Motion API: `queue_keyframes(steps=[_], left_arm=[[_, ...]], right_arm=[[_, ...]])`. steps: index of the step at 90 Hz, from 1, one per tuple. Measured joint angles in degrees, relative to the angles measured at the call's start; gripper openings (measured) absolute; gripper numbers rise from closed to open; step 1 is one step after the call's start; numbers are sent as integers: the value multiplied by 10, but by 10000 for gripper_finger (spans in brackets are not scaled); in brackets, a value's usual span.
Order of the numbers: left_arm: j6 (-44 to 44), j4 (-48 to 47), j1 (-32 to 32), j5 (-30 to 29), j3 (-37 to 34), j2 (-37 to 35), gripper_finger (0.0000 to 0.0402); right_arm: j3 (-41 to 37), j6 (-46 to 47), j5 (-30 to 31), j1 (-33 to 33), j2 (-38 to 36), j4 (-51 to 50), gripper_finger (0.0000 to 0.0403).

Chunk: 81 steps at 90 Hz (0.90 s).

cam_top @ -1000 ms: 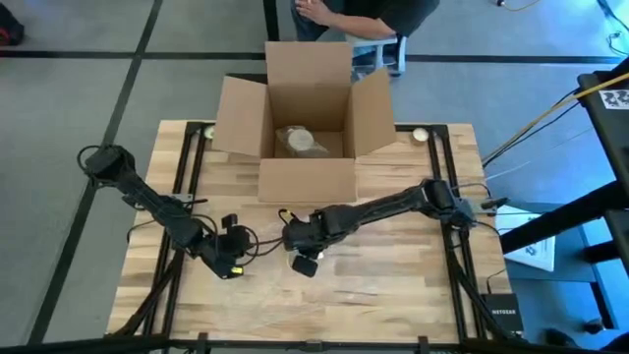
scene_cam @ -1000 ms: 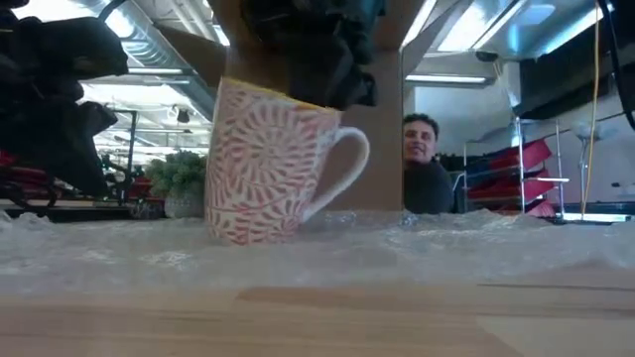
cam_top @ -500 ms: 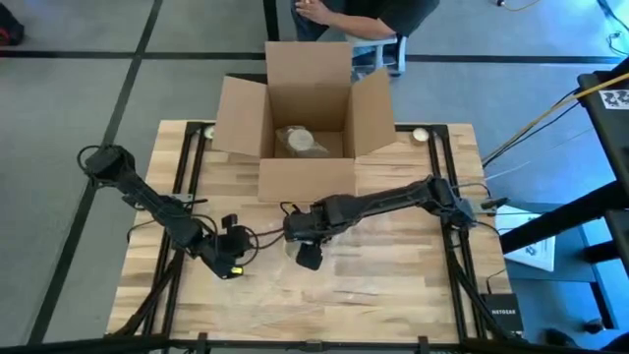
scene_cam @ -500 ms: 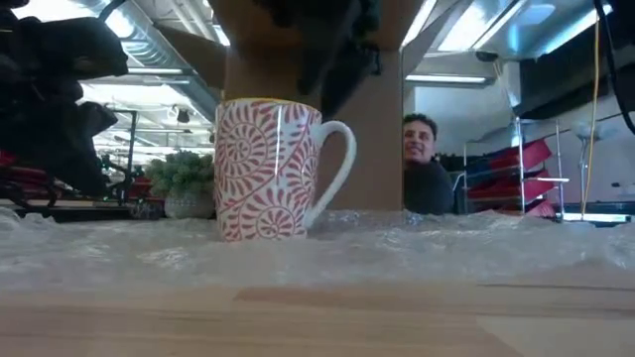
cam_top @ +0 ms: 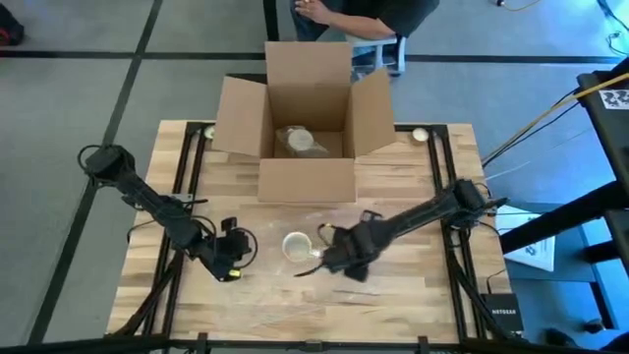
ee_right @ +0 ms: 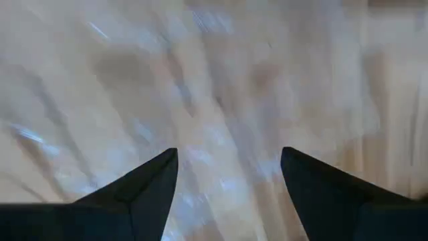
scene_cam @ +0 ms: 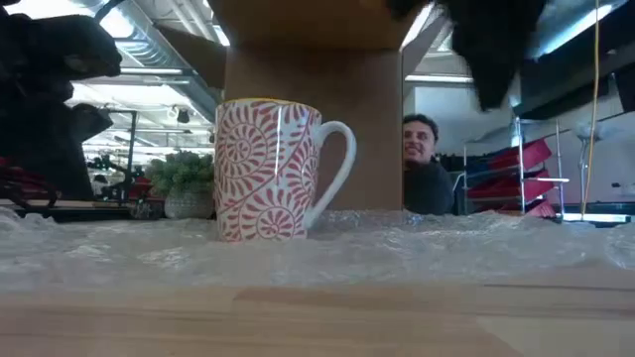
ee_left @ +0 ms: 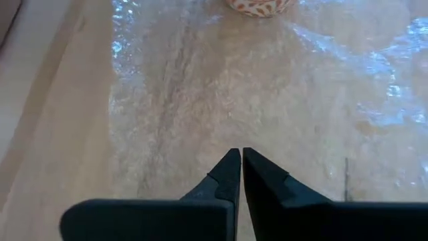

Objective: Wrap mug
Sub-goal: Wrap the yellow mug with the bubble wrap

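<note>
The mug (scene_cam: 268, 169), white with a red swirl pattern, stands upright and free on a sheet of clear bubble wrap (scene_cam: 446, 243) in the middle of the table. In the high view the mug (cam_top: 296, 246) shows its open top. Just right of it, my right gripper (cam_top: 329, 258) is open, with only bubble wrap (ee_right: 221, 80) showing between its fingers. My left gripper (cam_top: 228, 258) is shut, left of the mug, over the left part of the wrap (ee_left: 221, 87). Whether it touches the wrap cannot be told.
An open cardboard box (cam_top: 305, 128) with a wrapped item inside stands at the table's far edge, behind the mug. A person (scene_cam: 425, 164) is beyond the table. The near half of the wooden table (cam_top: 295, 305) is partly covered by the bubble wrap.
My right gripper held the tilted mug by its top, set it upright on the bubble wrap and let go. It then drew away toward the table's right and near side. The mug now stands free where it was set.
</note>
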Motion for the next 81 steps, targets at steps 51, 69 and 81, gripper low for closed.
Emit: queue_keyframes(steps=[51,69,81], left_arm=[[112,91,15,2,0,2,0],[126,113,51,2,0,28,0],[157,175,71,4,0,59,0]], right_arm=[[-517,29,-3,48,-218,474,247],[-521,23,15,48,-217,516,173],[-522,46,17,48,-216,540,81]])
